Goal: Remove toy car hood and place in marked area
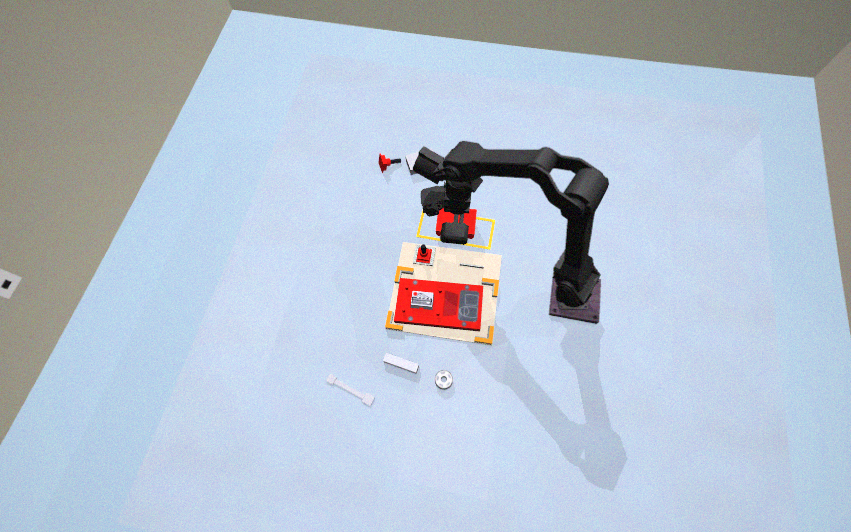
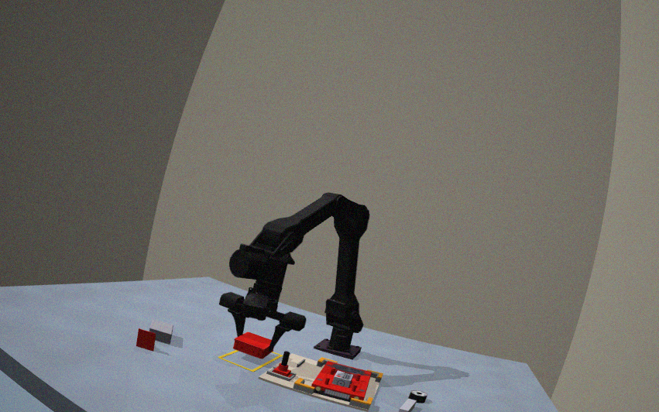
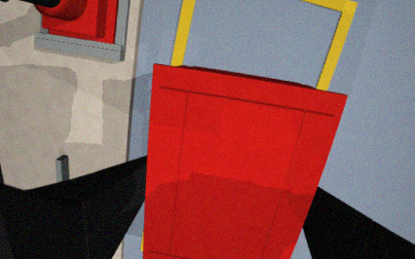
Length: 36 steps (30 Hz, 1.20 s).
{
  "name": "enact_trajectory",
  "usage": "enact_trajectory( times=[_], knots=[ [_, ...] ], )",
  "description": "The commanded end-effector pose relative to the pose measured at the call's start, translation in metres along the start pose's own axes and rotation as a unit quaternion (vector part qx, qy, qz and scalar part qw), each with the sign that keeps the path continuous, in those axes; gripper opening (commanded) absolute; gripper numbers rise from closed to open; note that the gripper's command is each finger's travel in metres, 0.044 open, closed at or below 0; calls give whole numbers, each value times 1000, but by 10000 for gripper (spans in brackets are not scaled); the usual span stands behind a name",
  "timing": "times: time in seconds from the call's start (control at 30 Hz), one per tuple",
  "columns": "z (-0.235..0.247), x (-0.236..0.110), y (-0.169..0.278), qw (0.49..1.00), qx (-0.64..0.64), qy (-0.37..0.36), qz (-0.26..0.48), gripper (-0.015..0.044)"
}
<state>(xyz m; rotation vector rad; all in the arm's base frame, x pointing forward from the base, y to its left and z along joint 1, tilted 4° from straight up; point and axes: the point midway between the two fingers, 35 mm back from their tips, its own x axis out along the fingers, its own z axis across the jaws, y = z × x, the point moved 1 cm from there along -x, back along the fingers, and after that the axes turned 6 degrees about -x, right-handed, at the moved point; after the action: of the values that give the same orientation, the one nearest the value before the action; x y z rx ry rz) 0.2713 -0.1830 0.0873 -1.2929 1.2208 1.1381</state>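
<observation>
My gripper (image 1: 454, 228) (image 2: 257, 338) (image 3: 227, 177) is shut on the red hood (image 1: 467, 219) (image 2: 251, 344) (image 3: 241, 146), one finger on each long side. The hood hangs flat and low over the yellow marked area (image 1: 491, 233) (image 2: 235, 363) (image 3: 335, 49), partly covering its far side. I cannot tell whether it touches the table. The toy car (image 1: 438, 300) (image 2: 342, 381) is a red body on a beige board (image 1: 462, 261) (image 2: 301, 369) (image 3: 36, 122) with orange corners, just beside the marked area.
A red toggle clamp (image 1: 423, 255) (image 2: 283, 366) (image 3: 82, 19) stands on the board's far left corner. A red block (image 1: 385, 161) (image 2: 145, 339) and a grey block (image 2: 161, 330) lie beyond the area. A white bar (image 1: 400, 362), a ring (image 1: 441, 376) (image 2: 417, 395) and a thin strip (image 1: 349, 389) lie past the board.
</observation>
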Motion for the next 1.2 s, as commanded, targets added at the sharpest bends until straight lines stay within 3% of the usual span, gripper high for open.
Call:
enact_trajectory(
  times=[0.0,1.13,1.17],
  knots=[
    [0,4,0,1000,-2,-3,1,0],
    [0,19,0,1000,-2,-3,1,0],
    [0,17,0,1000,0,0,0,26]
  ],
)
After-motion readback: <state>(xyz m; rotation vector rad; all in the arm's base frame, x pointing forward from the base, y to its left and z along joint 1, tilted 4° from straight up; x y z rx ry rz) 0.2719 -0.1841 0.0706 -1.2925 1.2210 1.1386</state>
